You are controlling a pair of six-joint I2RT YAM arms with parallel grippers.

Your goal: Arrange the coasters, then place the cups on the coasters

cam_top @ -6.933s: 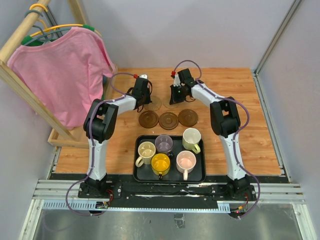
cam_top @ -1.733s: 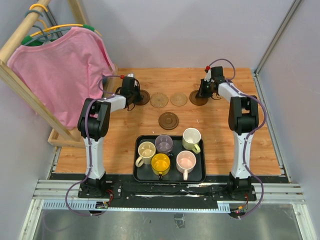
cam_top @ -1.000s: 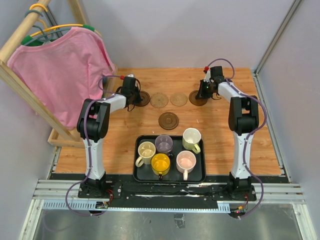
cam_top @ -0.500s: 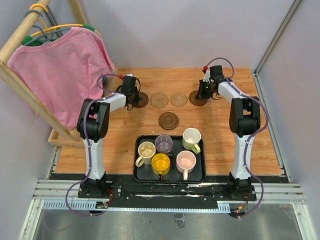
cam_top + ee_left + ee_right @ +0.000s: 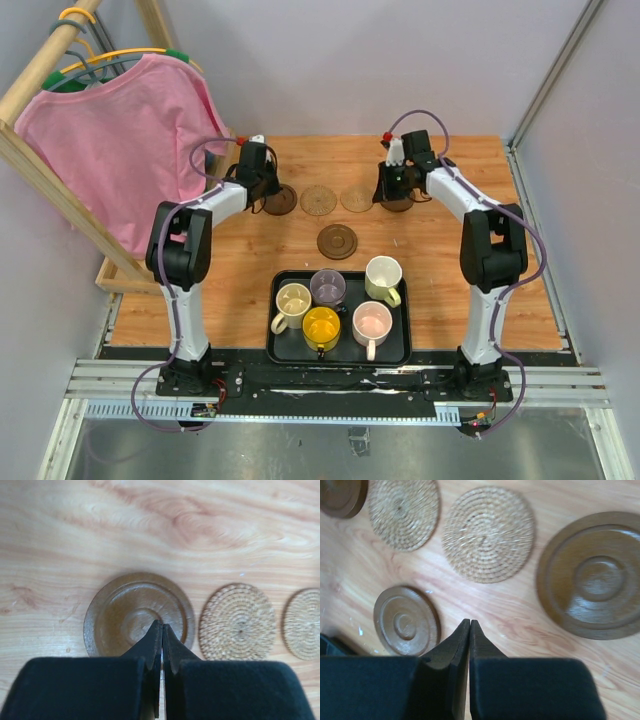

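Woodwork fills the left side: a rack (image 5: 30, 160) carrying a pink shirt (image 5: 120, 150) stands at the edge of the table (image 5: 520, 270), close beside the left arm (image 5: 178, 250). A black tray (image 5: 340, 360) lies near the arm bases and holds all five cups: cream (image 5: 293, 300), grey-purple (image 5: 328, 287), yellow-green (image 5: 383, 278), yellow (image 5: 321, 327) and pink (image 5: 372, 323).

Beyond the tray, four coasters lie in a row toward the far edge: dark left coaster (image 5: 281, 201), two tan coasters (image 5: 318, 199) and (image 5: 355, 198), and dark right coaster (image 5: 400, 203). A fifth dark coaster (image 5: 337, 241) lies alone between row and tray.

The left gripper (image 5: 161, 630) is clenched and empty, its tips over the dark left coaster's near rim. The right gripper (image 5: 470, 625) is also pinched together with nothing in it, over bare wood, partly hiding the dark right coaster from above.
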